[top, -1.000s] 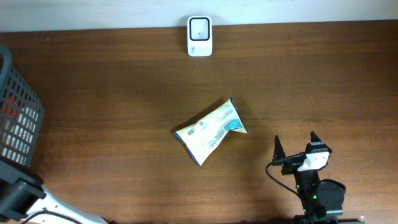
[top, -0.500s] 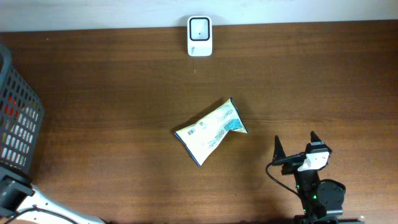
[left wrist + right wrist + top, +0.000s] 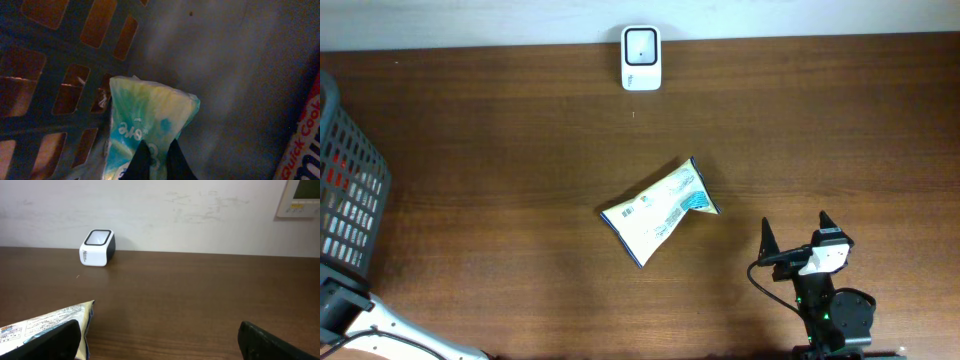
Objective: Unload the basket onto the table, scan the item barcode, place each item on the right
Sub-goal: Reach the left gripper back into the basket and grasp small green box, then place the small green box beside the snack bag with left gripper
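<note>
Left tool (image 3: 157, 146) grips a green packet (image 3: 150, 107) just ahead of it in the basket (image 3: 60, 50); right tool (image 3: 160, 342) stands released.

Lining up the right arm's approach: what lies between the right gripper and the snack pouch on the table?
Nothing. In the overhead view, only bare table separates the open right gripper from the snack pouch.
</note>
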You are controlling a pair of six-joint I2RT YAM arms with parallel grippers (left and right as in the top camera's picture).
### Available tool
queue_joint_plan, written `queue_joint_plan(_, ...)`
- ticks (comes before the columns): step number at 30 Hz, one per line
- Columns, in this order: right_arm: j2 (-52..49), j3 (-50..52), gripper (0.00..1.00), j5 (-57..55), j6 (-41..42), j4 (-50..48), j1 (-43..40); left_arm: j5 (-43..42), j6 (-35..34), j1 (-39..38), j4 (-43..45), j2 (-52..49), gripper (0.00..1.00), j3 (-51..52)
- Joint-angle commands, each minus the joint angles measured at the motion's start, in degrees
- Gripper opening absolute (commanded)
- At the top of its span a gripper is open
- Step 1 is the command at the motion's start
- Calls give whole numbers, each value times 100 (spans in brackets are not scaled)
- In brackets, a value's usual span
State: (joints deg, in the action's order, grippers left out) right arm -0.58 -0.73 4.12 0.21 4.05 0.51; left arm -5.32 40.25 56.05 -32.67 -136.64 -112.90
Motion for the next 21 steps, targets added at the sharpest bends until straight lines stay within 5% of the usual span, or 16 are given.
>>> queue_joint_plan(1,33,42,99,13,9,9,22,76,-363,9,-151,-203,0,-2)
queue_joint_plan(6,33,42,99,13,11,9,22,33,-1445,-118,-96,710,0,-9)
queue_joint_plan(14,33,42,99,11,11,9,22,-197,-3187,-916,15,3598,0,-9)
queue_joint_plan(17,33,42,99,13,9,9,22,-933,-3230,-1528,-748,4505,0,-9)
queue_joint_plan(21,33,42,99,13,9,11,22,-1038,-3508,-3368,-2800,4876,0,83)
